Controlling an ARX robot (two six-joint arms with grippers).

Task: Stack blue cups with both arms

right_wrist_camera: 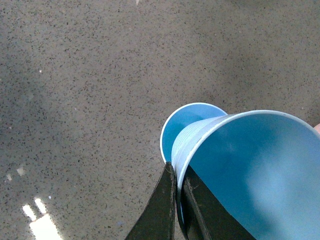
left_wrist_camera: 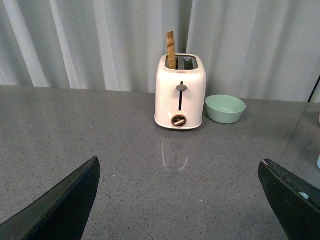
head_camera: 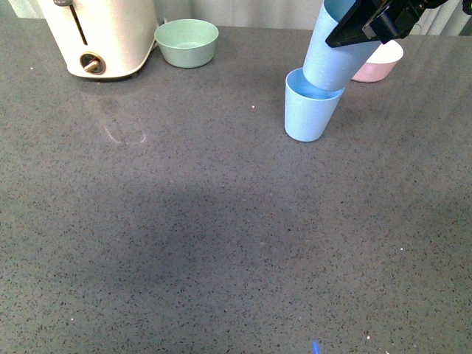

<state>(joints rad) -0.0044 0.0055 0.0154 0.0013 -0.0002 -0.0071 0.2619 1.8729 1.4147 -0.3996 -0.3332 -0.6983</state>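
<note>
**A:** Front view. The right gripper (head_camera: 363, 26) is up at the far right corner of the bench (head_camera: 184, 236), clamped on the upper blue cup (head_camera: 333, 53).

**B:** That cup is tilted, with its base dipping into the mouth of the lower blue cup (head_camera: 310, 110). The lower one stands on the bench near the far edge, towards the right side.

**A:** The pink bowl (head_camera: 382, 66) is just behind them. The green bowl (head_camera: 186, 42) sits on the far edge, beside the toaster (head_camera: 103, 33) at the far left corner.

**B:** Left wrist view now. The left gripper (left_wrist_camera: 179, 167) has its fingers (left_wrist_camera: 65, 205) spread wide with nothing between them, well apart from both cups.

**A:** Ahead of it are the toaster (left_wrist_camera: 180, 92), with a slice of toast (left_wrist_camera: 171, 49) sticking up, and the green bowl (left_wrist_camera: 225, 108).

**B:** Right wrist view. The right gripper (right_wrist_camera: 177, 200) is pinching the wall of the upper blue cup (right_wrist_camera: 250, 170), one finger outside and one inside the rim.

**A:** The lower blue cup (right_wrist_camera: 186, 122) shows just beneath, mouth up and partly covered.
</note>
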